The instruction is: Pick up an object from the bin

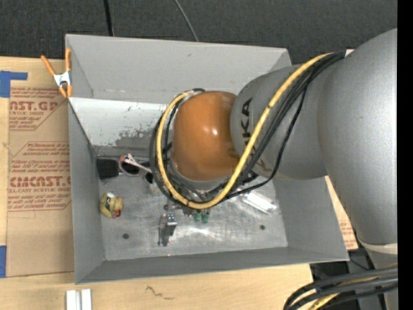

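Claw [186, 202] hovers over a green piece [201, 217] beside a grey metal part [168, 228], its spread impossible to tell.

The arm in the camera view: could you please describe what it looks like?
The arm is made of big, rounded, silver-grey links. Black lettering runs along one link. A glossy, dome-shaped orange cover sits at the wrist. A yellow cable and several black cables run down the arm and loop round that cover.
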